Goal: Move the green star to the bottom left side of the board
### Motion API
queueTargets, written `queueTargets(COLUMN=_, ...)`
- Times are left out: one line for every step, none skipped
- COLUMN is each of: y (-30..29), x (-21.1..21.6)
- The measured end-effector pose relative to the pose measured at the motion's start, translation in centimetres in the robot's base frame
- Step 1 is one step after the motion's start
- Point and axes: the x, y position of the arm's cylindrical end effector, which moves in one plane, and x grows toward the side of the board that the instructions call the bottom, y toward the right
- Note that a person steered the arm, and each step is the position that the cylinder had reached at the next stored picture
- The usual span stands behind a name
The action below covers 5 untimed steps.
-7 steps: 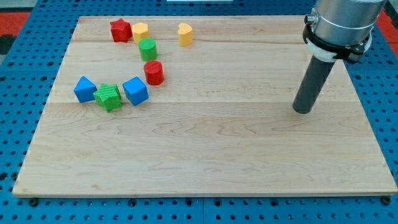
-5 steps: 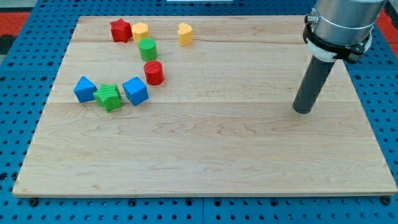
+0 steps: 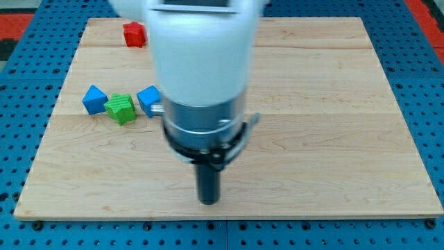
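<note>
The green star (image 3: 121,108) lies at the left middle of the wooden board (image 3: 333,104), between two blue blocks: one (image 3: 94,99) on its left and one (image 3: 148,99) on its right, partly hidden by the arm. My tip (image 3: 209,200) is moving near the board's bottom edge, around its middle, well to the right of and below the green star, touching no block. The arm's white and grey body (image 3: 201,69) fills the middle of the view.
A red star (image 3: 134,33) lies at the top left of the board. The arm hides the blocks that lie behind it near the top. A blue pegboard (image 3: 21,83) surrounds the board.
The arm has swept from the right side of the board to the bottom middle, and now covers the yellow, green and red blocks near the top. The blocks still in view have not moved.
</note>
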Motion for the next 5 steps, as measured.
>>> queueTargets(y=-3.0, x=-1.6)
queueTargets(y=-8.1, x=-3.0)
queueTargets(y=-16.1, x=-6.9)
queueTargets(y=-22.9, x=-8.4)
queueTargets(y=-26.6, x=-10.1)
